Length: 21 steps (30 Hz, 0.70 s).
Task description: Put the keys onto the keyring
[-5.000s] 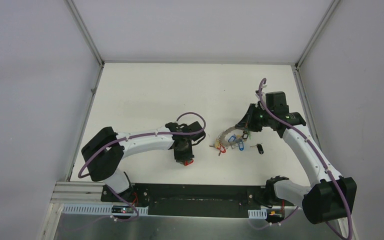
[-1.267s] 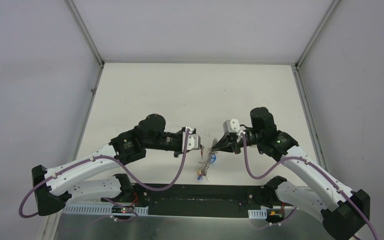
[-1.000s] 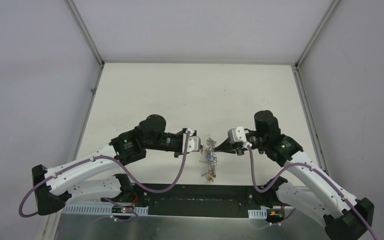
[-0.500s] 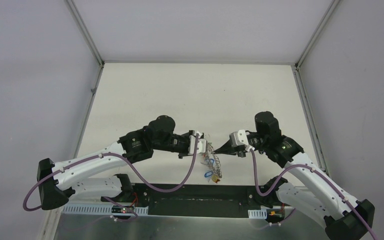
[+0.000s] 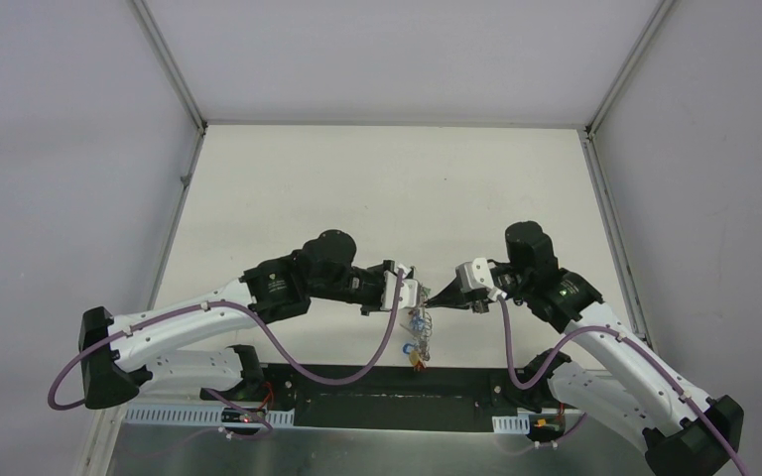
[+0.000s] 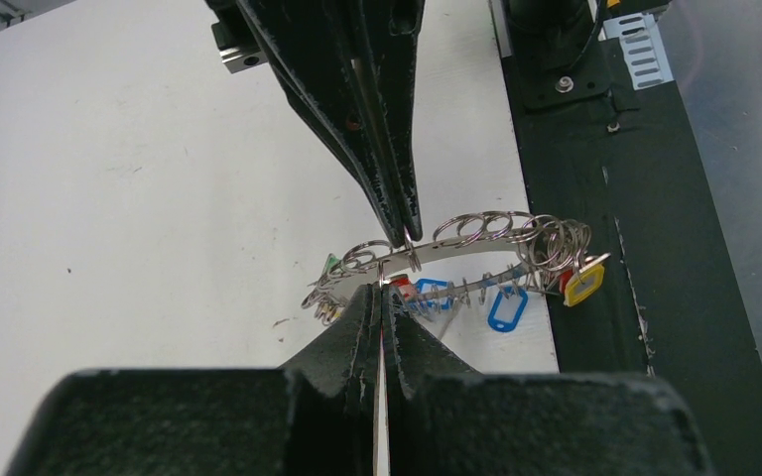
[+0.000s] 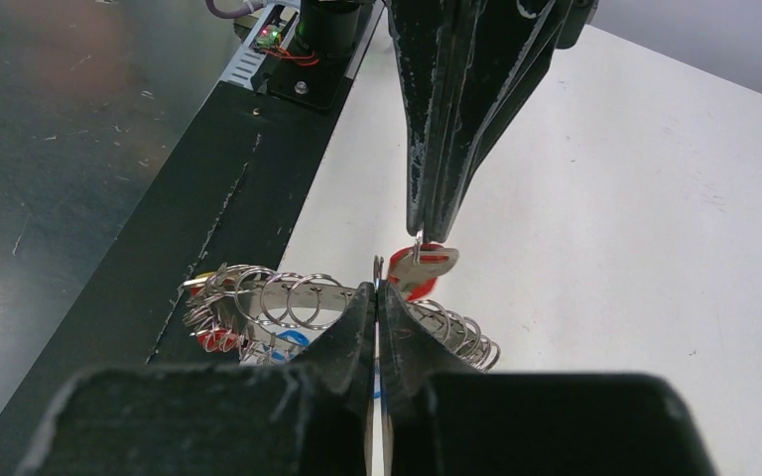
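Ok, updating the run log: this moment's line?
left gripper shut on red key | right gripper shut on keyring | key at ring

1. The keyring (image 6: 466,250) is a silver-grey metal band, fringed with small silver rings.
2. Plastic tags hang from it: a yellow tag (image 6: 583,285), a blue tag (image 6: 504,310) and a green tag (image 6: 330,263).
3. The red-headed key (image 7: 427,266) shows a bright red head with silver metal.
4. The left gripper (image 6: 379,293) and right gripper (image 7: 377,288) have black fingers with pale scuffs along the edges.
5. The left arm (image 5: 189,322) and right arm (image 5: 625,357) are white with black joints; a purple cable (image 5: 288,352) trails along each.
6. The table (image 5: 357,188) is plain matt white, the base strip (image 5: 377,392) black, the walls (image 5: 60,149) pale grey.
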Motion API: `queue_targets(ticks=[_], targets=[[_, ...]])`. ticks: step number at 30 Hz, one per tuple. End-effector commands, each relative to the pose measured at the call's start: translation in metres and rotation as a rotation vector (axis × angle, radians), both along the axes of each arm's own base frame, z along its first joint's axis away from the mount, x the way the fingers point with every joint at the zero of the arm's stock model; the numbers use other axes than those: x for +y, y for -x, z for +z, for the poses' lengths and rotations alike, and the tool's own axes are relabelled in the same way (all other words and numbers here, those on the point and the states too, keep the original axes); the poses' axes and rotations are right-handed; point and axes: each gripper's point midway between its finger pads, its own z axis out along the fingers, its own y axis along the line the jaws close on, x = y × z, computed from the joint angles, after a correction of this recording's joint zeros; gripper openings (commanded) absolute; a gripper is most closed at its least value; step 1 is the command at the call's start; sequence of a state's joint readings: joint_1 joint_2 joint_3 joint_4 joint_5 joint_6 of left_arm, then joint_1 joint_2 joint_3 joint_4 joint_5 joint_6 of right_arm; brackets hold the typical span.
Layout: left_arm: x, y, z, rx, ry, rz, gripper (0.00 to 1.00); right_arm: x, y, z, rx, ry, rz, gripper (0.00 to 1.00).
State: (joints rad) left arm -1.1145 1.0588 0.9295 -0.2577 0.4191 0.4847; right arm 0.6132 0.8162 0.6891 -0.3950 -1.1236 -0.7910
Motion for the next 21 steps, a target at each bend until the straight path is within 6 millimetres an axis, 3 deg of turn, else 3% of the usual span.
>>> queue_targets(ticks=[1,21], targets=[[-0.0096,0.0008,0.0286,-0.06,0.072,-0.014,0.0,0.0036,0.0071,0.0204,-0.063,-0.073,0.062,0.0],[-0.0135,0.0094,0.023,-0.089,0.048,-0.048,0.0,0.0043,0.006,0.0191,-0.046,-0.065,0.054,0.0]])
